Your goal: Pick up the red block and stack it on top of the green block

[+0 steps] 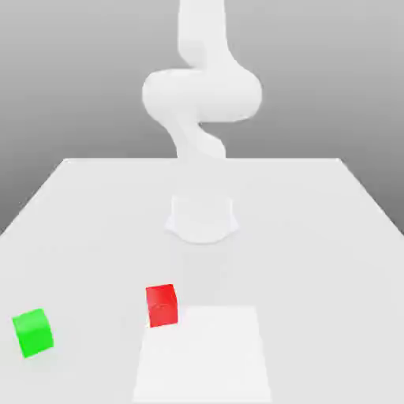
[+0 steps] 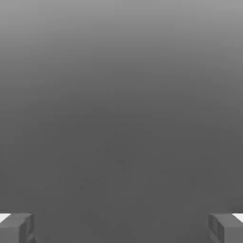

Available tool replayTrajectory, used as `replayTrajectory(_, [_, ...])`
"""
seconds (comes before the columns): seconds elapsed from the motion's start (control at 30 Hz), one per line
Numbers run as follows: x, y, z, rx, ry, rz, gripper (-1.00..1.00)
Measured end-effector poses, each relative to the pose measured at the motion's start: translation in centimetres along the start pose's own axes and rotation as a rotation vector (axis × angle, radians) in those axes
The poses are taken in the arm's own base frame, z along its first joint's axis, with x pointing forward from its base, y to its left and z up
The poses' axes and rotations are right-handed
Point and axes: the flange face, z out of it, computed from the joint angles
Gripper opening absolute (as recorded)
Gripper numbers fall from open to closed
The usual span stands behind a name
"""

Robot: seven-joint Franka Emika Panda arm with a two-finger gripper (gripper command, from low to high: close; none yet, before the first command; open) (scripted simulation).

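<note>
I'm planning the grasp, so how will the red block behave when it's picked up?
The red block looks rigid, with flat faces, so it probably won't sag or roll. Its squat, boxy shape suggests it would slide rather than tip if nudged.

Looks smooth and slightly glossy on the red block (image 1: 162, 306), smooth also on the green block (image 1: 33, 333). Seems like smooth plastic on the Panda arm (image 1: 203, 95), and rather matt on the tabletop (image 1: 316, 260).

Red block (image 1: 162, 305), green block (image 1: 33, 333) apart
</note>
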Motion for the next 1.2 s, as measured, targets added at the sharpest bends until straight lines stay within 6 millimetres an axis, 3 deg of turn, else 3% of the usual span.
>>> replayTrajectory(0.13, [-1.9, 3.8, 9.7, -0.119, -0.094, -0.058, 0.0])
replayTrajectory(0.3, [-6.1, 10.7, 19.6, -0.246, -0.233, -0.119, 0.0])
replayTrajectory(0.43, [-11.1, 17.6, 25.7, -0.334, -0.37, -0.162, 0.0])
replayTrajectory(0.6, [-19.2, 26.8, 31.5, -0.419, -0.556, -0.205, 0.0])
replayTrajectory(0.77, [-22.3, 29.8, 35.0, -0.431, -0.58, -0.212, 0.0])
replayTrajectory(0.8, [-22.7, 30.3, 35.5, -0.432, -0.58, -0.212, -1.0])
replayTrajectory(1.03, [-22.9, 30.4, 35.6, -0.432, -0.582, -0.211, -1.0])
replayTrajectory(1.2, [-21.0, 28.7, 33.1, -0.432, -0.582, -0.21, -1.0])
